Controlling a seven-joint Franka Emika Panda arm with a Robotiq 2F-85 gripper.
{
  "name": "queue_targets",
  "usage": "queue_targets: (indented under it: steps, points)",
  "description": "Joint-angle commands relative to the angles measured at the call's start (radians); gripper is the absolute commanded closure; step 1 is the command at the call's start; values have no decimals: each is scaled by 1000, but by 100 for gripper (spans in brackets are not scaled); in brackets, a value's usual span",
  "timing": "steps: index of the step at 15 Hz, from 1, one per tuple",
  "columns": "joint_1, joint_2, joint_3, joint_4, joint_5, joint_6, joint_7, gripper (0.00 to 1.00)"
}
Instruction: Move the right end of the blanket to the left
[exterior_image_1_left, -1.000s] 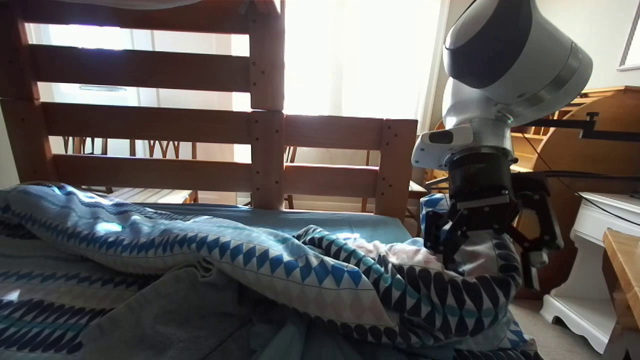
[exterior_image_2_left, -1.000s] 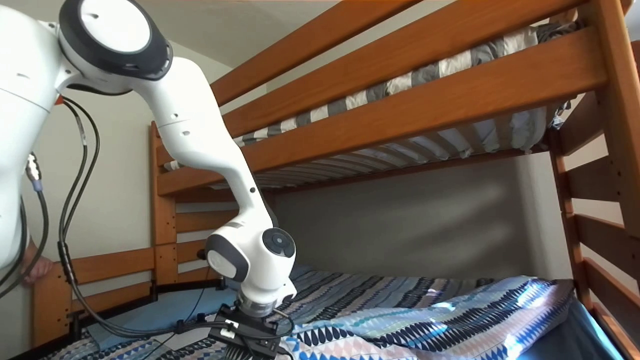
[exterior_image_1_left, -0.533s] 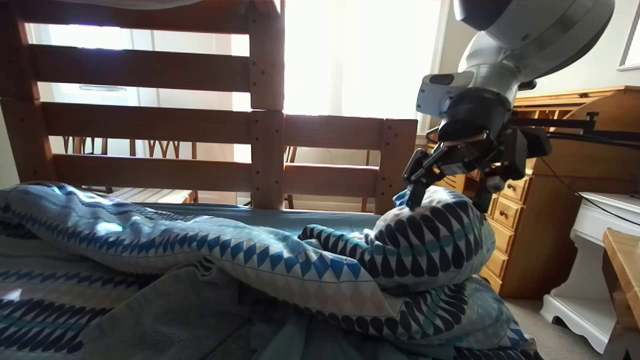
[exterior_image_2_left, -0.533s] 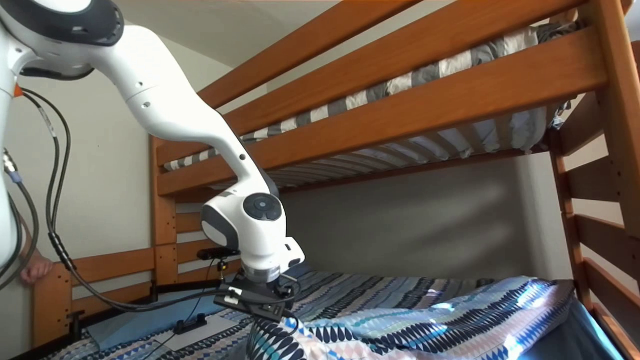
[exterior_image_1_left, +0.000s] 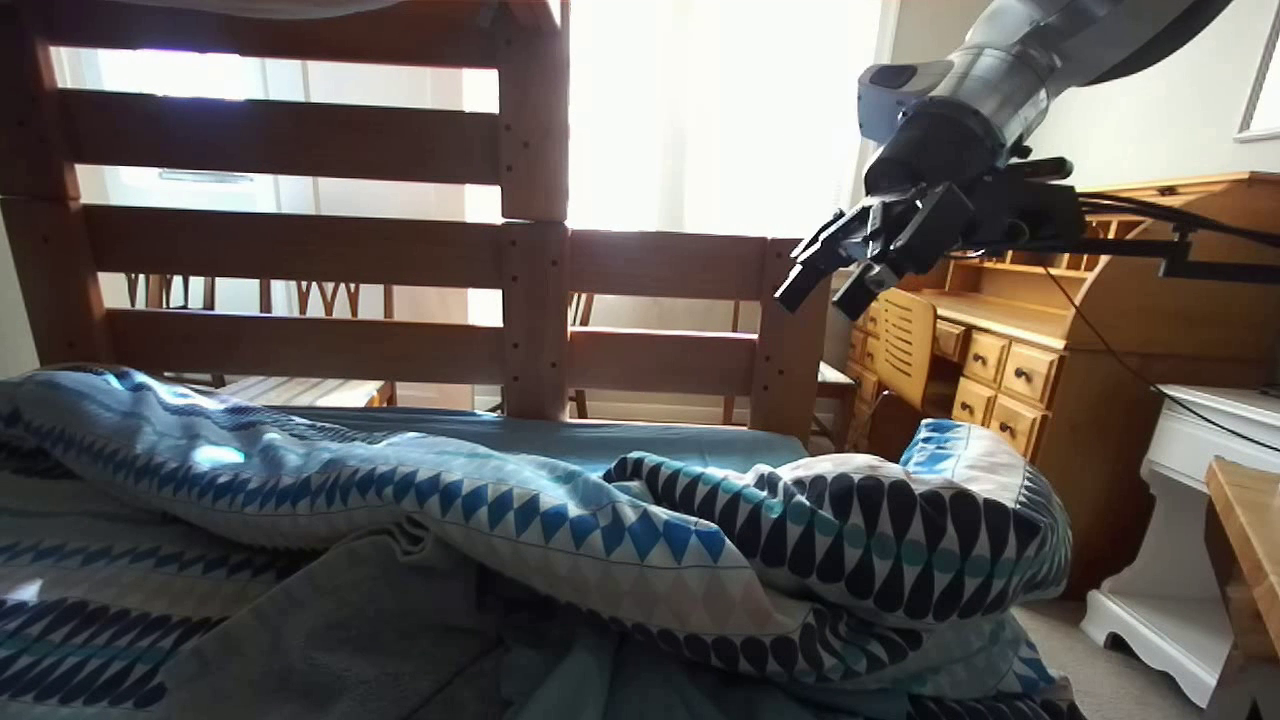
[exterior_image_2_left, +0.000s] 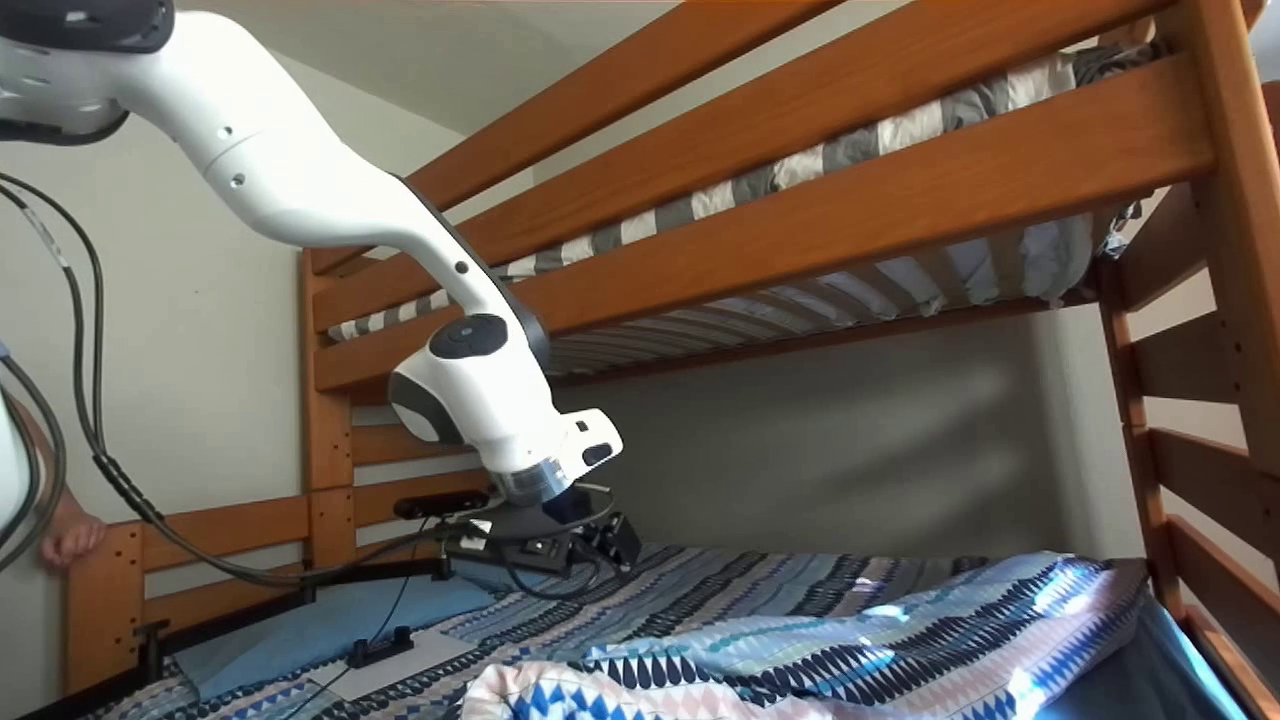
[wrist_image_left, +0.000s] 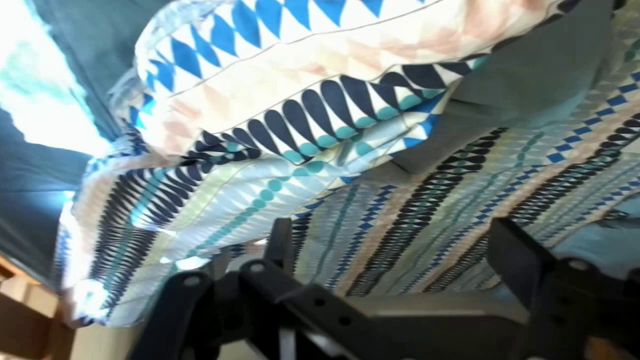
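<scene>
The blanket (exterior_image_1_left: 900, 540) has dark navy, blue, teal and white patterned stripes. In an exterior view its right end is bunched in a thick folded heap at the bed's right side. It also shows in an exterior view (exterior_image_2_left: 850, 650), with a fold near the bottom edge. My gripper (exterior_image_1_left: 823, 295) is up in the air above and a little left of the heap, tilted, touching nothing. In the wrist view my gripper (wrist_image_left: 391, 227) has its fingers wide apart with nothing between them. The folded blanket (wrist_image_left: 300, 115) lies beyond and left of the fingers.
A grey cloth (exterior_image_1_left: 370, 620) lies under the blanket's fold. A blue-teal sheet (exterior_image_1_left: 560, 435) covers the mattress. The wooden bed rail (exterior_image_1_left: 660, 262) stands behind. The upper bunk (exterior_image_2_left: 800, 200) hangs overhead. A desk (exterior_image_1_left: 1010, 370) and a white stand (exterior_image_1_left: 1170, 560) are at the right.
My gripper has risen off the blanket and tilted, with its fingers pointing more to the left. The blanket's fold rose with it, then sank back lower and further right.
</scene>
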Motion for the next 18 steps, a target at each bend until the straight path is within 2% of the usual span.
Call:
queue_targets:
  steps: [1, 4, 6, 7, 18]
  points:
    - [30, -23, 38, -42, -25, 226, 129, 0]
    - [48, 41, 73, -82, -88, 421, 245, 0]
    - [50, 92, 78, -118, -81, 510, 264, 0]
    - [41, 41, 72, -90, -48, 431, 209, 0]
    - [41, 56, 73, -90, -48, 444, 212, 0]
